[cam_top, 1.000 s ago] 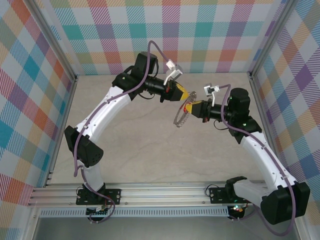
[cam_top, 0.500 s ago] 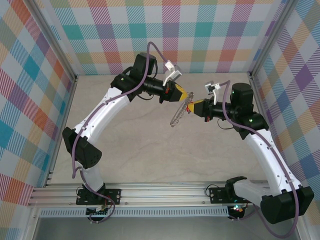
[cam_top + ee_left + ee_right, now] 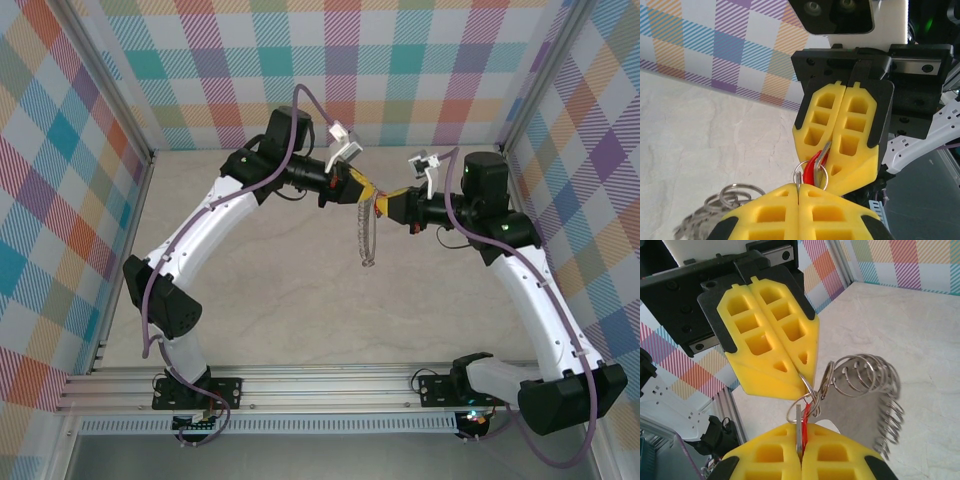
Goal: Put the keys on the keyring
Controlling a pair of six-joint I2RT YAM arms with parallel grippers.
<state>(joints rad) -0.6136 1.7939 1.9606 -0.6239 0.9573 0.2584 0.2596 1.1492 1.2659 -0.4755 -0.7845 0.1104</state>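
Both arms are meeting tip to tip above the middle of the table (image 3: 300, 300), and the threading step is in hand. The left gripper (image 3: 366, 192) is clenching its yellow fingers on one small wire loop (image 3: 809, 385) at the rim of the keyring (image 3: 367, 238). The rest of the ring is hanging down from that pinch, edge-on to the top camera, and it looks clear of the table top. In the right wrist view its fringe of wire coils is fanning out to the right of the fingers.

The right gripper (image 3: 382, 205) is also clamped shut, pinching the key (image 3: 812, 167) by its short silver blade. The red plastic head is sticking out toward the left gripper's fingertips. In both wrist views the red head is lying against the pinched loop and overlapping it. The frames are not showing whether the loop's wire is already passing through the hole in the head or only resting beside it.

By the look of it, the task is sitting at its decisive point: the key is at the ring but not yet shown to be on it. The next move is calling for a fine, slow push or twist of the key along the loop's wire while the left gripper is holding that loop steady. The main risks are the tiny key slipping or rotating in the right gripper's pinch, and the loop bending away rather than opening.
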